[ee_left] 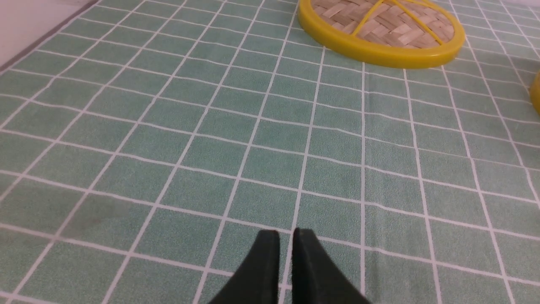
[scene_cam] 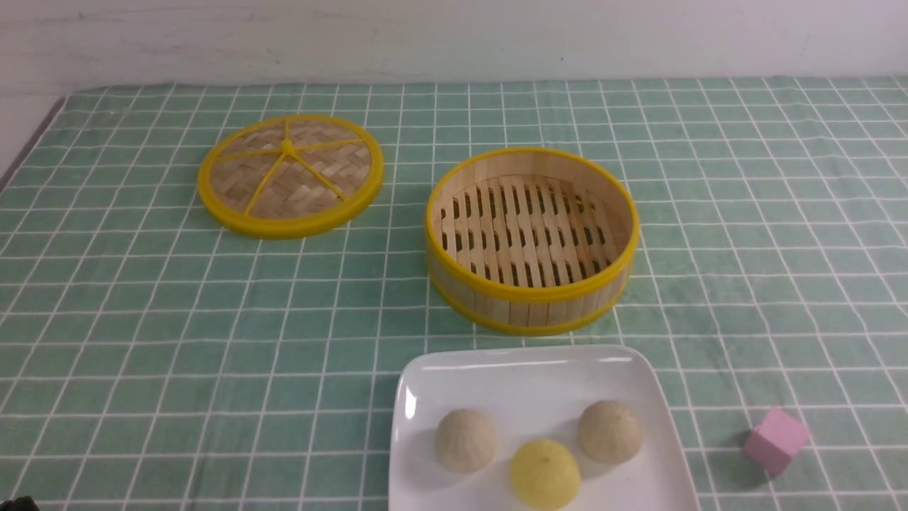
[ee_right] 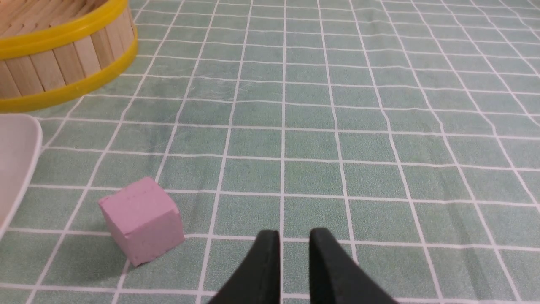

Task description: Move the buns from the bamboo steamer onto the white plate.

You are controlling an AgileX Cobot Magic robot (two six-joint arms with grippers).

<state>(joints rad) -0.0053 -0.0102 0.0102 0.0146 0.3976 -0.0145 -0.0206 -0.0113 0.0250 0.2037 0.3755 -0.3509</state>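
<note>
1. A pale wall backs the bench [scene_cam: 142,341], which is covered in a green checked cloth.
2. The bamboo steamer [scene_cam: 532,240] stands mid-bench with nothing inside; its lid [scene_cam: 290,175] lies well apart to its left.
3. The white plate [scene_cam: 532,387] sits near, carrying the yellow bun [scene_cam: 545,473] between a cream bun [scene_cam: 466,440] and a tan bun [scene_cam: 610,431].
4. The buns look light and soft, likely to dent; a gentle pinch across the dome's sides would suit.
5. The left gripper [ee_left: 285,240] and right gripper [ee_right: 294,240] each show a narrow gap and hold nothing; a pink block [ee_right: 142,220] lies near the right one.
</note>
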